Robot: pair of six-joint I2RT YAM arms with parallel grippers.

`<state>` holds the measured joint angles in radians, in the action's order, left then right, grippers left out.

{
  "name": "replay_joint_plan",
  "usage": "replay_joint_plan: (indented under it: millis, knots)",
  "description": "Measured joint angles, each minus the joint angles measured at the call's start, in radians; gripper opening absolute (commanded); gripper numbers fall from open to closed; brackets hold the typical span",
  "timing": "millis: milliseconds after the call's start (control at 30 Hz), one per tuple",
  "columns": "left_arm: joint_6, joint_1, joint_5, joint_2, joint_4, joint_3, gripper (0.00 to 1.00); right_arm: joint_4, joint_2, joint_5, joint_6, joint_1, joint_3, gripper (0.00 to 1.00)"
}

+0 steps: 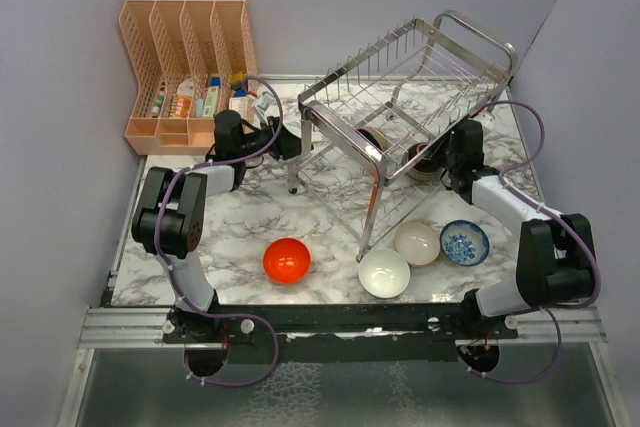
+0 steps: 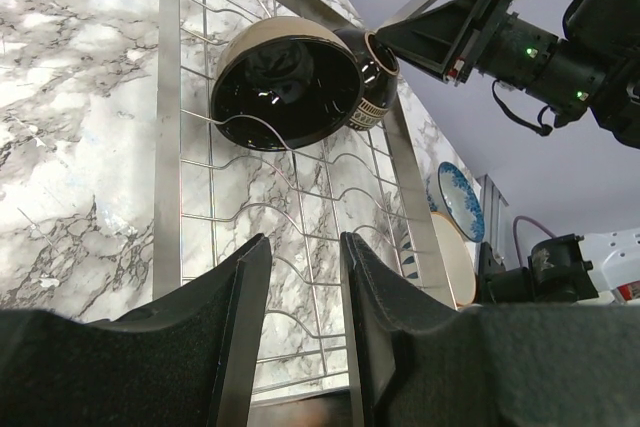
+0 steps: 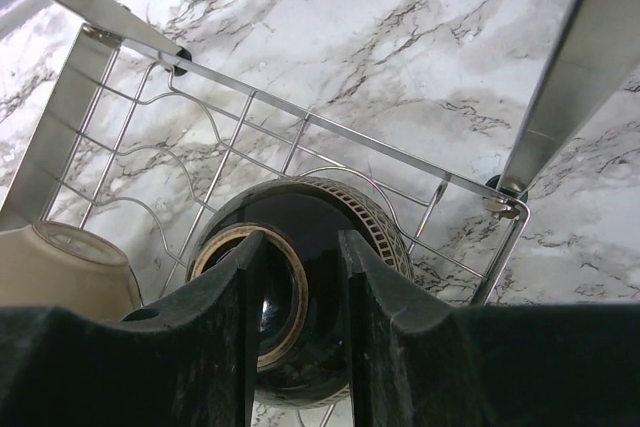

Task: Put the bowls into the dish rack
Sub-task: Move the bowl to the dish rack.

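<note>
The steel dish rack (image 1: 470, 32) stands at the table's middle right. A dark brown bowl (image 2: 285, 87) lies on its side on the rack's lower wires (image 3: 330, 127). My right gripper (image 3: 300, 235) is partly open at the bowl's cream foot ring (image 3: 300, 277), one finger inside the ring and one outside. My left gripper (image 2: 305, 239) is at the rack's left end (image 1: 305, 112), its jaws closed on a rack bar. On the table in front sit a red-orange bowl (image 1: 287, 260), a white bowl (image 1: 384, 273), a beige-pink bowl (image 1: 417, 243) and a blue-patterned bowl (image 1: 465, 243).
A peach plastic organiser (image 1: 185, 67) with small items stands at the back left. Grey walls enclose the table on three sides. The rack's legs (image 1: 368, 237) stand just behind the white bowl.
</note>
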<state>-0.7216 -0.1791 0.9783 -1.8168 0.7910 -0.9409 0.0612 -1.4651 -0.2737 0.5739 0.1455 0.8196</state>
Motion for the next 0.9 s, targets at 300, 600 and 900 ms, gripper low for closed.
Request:
replay_joint_plan:
  millis: [300,600,900]
  knots:
    - [0.011,0.000,0.000,0.000,-0.010,0.000,0.37,0.024,-0.026,-0.027,0.031,-0.009,0.014,0.34]
    - [0.023,0.000,0.000,0.000,-0.023,-0.001,0.37,0.065,-0.107,-0.046,0.051,-0.054,0.074,0.34]
    - [0.027,0.000,0.000,0.000,-0.031,-0.001,0.37,0.090,-0.158,-0.048,0.064,-0.076,0.111,0.34]
